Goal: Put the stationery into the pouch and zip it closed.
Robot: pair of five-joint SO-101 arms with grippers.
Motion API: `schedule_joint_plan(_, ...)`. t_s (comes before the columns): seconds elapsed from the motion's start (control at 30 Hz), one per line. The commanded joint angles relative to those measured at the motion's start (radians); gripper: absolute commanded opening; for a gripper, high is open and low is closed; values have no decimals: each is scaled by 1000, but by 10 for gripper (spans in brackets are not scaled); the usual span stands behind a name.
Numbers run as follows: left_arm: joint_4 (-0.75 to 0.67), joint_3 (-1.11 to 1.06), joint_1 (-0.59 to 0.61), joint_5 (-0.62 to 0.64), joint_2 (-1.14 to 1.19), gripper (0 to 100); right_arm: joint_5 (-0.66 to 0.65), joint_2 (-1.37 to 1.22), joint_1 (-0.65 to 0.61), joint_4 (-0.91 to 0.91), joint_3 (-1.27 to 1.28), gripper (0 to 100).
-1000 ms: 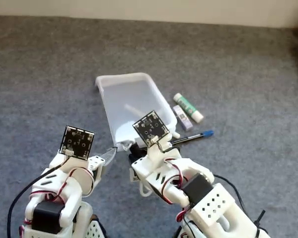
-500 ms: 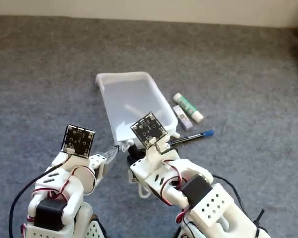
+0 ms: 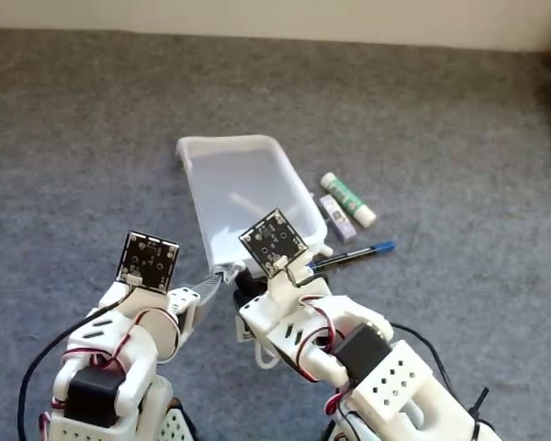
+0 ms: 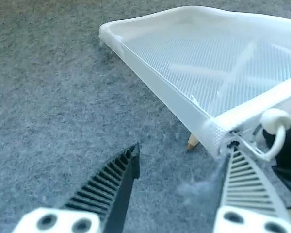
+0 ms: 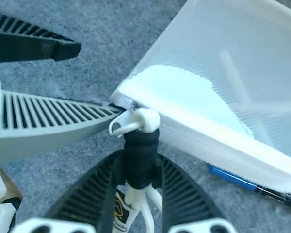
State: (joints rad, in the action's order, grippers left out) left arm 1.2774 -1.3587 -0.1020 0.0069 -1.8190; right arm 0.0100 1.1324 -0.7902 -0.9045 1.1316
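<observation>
We see right gripper [image 5: 139,165] clenched on black zipper tab [image 5: 139,148], mesh pouch [image 4: 194,63] just beyond it; left gripper [image 4: 184,148] released, one finger [image 4: 245,179] touching pouch corner. Outside pouch, beyond right gripper: pen [image 3: 358,253], glue stick [image 3: 349,199], perhaps eraser [image 3: 337,218].

Two white printed arms here, the left arm [image 3: 110,367] and the right arm [image 3: 349,344], both packed with black servo blocks and looped with red and black wires. Each wrist carries a black square circuit board [image 3: 148,261]. The left gripper [image 4: 183,147] has one black ribbed finger and one pale grey. On the right gripper [image 5: 139,162], both are black. The right arm carries a white housing [image 3: 399,377] dotted with holes.
</observation>
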Motion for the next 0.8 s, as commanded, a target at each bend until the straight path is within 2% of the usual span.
schedule_joint_plan(0.0, -23, 5, 28, 12, 7, 266, 9, 35, -13, -21, -21, 5)
schedule_joint_plan(0.2, -91, -36, 65, 12, 7, 261, 9, 35, -15, -27, -21, 5)
schedule_joint_plan(0.33, -149, -68, 64, 8, 7, 193, 9, 36, -15, -27, -22, 5)
schedule_joint_plan(0.77, -152, -61, 65, -6, 7, 90, 6, 36, -7, -31, -22, 5)
